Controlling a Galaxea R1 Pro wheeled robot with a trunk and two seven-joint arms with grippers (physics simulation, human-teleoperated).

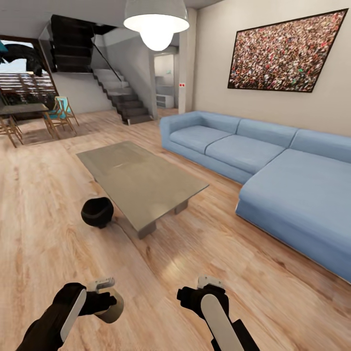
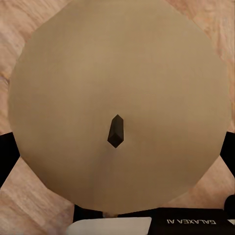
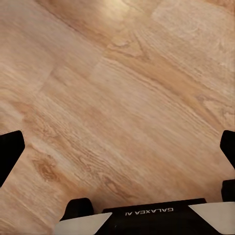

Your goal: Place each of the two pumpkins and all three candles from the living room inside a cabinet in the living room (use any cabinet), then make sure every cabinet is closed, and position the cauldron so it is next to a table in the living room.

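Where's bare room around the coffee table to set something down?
The table top is wholly bare. Open wood floor runs between it and the blue sofa, and from its near end to both grippers. It is tight only at the near-left corner, where the cauldron sits. Left gripper holds a candle.

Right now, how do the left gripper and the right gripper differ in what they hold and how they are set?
The left gripper is shut on a candle, a pale beige cylinder whose dark wick shows in the left wrist view; the right gripper holds nothing. In the right wrist view its fingers stand wide apart over bare wood floor. Both hang low in front of the robot, short of the table.
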